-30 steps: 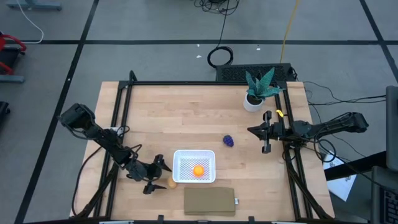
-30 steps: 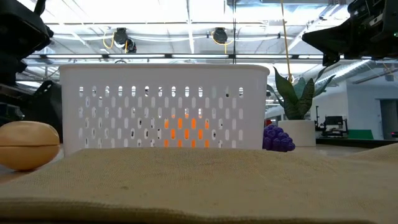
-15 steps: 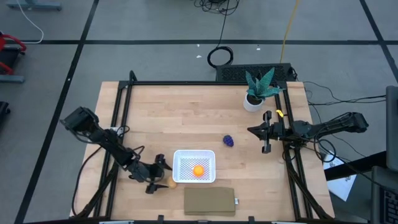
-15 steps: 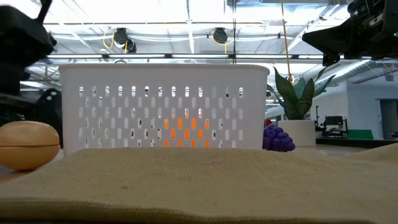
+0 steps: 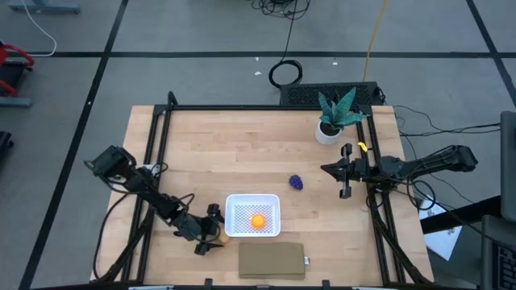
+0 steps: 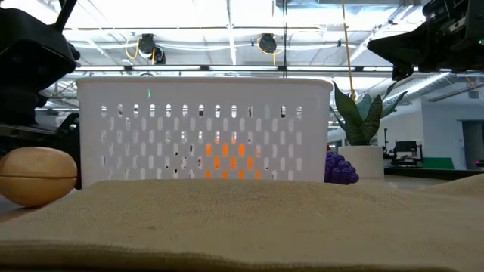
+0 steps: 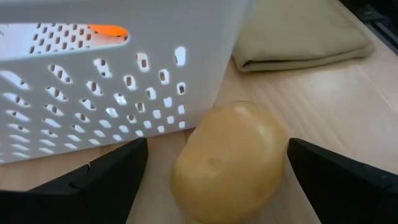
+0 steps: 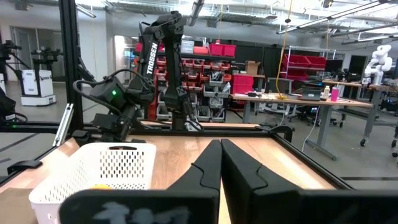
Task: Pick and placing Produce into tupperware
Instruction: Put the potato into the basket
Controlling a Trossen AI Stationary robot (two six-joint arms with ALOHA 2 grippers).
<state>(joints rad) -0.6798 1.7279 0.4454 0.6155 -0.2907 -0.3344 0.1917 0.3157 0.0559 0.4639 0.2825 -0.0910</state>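
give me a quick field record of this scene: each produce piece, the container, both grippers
orange piece: inside white container
tan piece: on table beside container, between open fingers of left gripper
purple piece: on table, apart from container
right gripper: shut, empty, at table's right edge
brown pad: flat, in front of container

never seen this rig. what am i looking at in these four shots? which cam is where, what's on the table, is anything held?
Two robot arms work at a wooden table. One camera looks straight down, one sits at table-top height, and one rides on each wrist.

On the table: a white tupperware with an orange piece inside, a purple piece, a tan-brown piece, a brown pad and a potted plant.

The left end effector is open, its fingers on either side of the tan-brown piece beside the tupperware, not gripping it. The right end effector waits shut at the table's right edge. Nothing is held.
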